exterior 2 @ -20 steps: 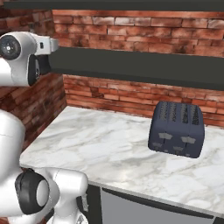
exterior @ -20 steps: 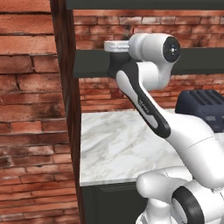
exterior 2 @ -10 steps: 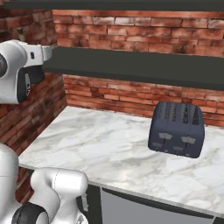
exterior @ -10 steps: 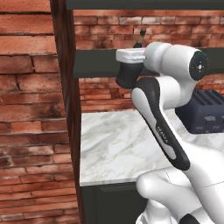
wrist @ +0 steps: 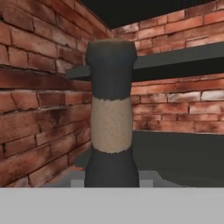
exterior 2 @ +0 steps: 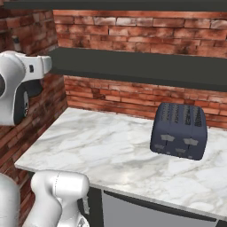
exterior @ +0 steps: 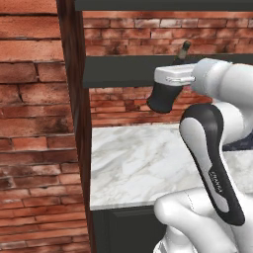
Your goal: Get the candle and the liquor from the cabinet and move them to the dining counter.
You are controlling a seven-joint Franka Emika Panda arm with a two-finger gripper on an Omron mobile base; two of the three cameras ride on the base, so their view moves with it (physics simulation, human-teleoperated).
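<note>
The liquor is a black bottle held tilted in the left base view: its wide body (exterior: pixel 161 99) hangs below my hand and its thin neck with the stopper (exterior: pixel 184 50) pokes up above it. My gripper (exterior: pixel 171 83) is shut on it, in front of the cabinet's dark grey shelf board (exterior: pixel 118 72) and right of the dark wooden side panel (exterior: pixel 74 99). Close up in the hand view, the liquor's neck (wrist: pixel 110 118) rises upright, black with a tan band. The stopper (exterior 2: pixel 17 42) also peeks above my arm in the right base view. The candle and the dining counter are out of view.
A marble worktop (exterior: pixel 128 163) with a brick back lies under the shelf. A dark toaster (exterior 2: pixel 179 131) stands on its right part. A long dark shelf board (exterior 2: pixel 146 66) runs above it. A brick wall (exterior: pixel 29 123) closes off the left.
My hand, with the bottle in it, has swung to the right and a little lower, away from the side panel. The base has stayed put.
</note>
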